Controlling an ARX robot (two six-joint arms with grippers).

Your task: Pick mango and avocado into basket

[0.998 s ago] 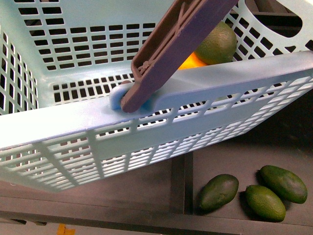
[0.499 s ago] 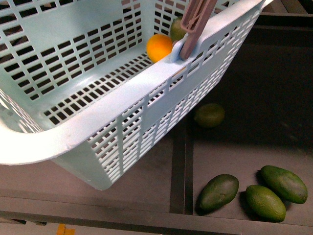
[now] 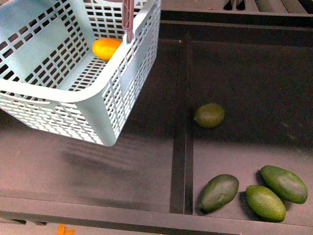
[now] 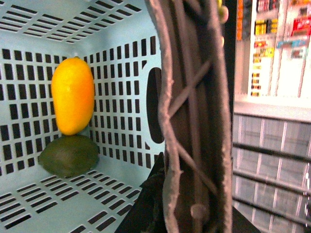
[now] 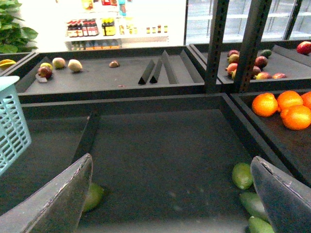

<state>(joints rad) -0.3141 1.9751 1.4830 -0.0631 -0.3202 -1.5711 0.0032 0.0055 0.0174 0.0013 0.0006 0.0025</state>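
The light turquoise basket (image 3: 98, 93) hangs at the upper left of the front view, above the dark shelf. Its brown handle (image 3: 128, 17) runs up out of frame. The yellow-orange mango (image 3: 106, 48) lies inside it. In the left wrist view the mango (image 4: 73, 94) rests in a corner beside a dark green avocado (image 4: 69, 155). My left gripper (image 4: 194, 213) is shut on the brown handle (image 4: 194, 107). My right gripper (image 5: 170, 194) is open and empty above the shelf bin, with several green fruits below it. Neither arm shows in the front view.
Three dark green avocados (image 3: 219, 192) (image 3: 265, 202) (image 3: 283, 183) lie at the front right of the shelf bin, and a rounder green fruit (image 3: 210, 115) sits near the divider (image 3: 180, 147). Oranges (image 5: 284, 109) fill a bin to one side in the right wrist view.
The basket has swung away from the front camera to the upper left and levelled out, uncovering the shelf and the round green fruit. The fruits on the shelf have not moved.
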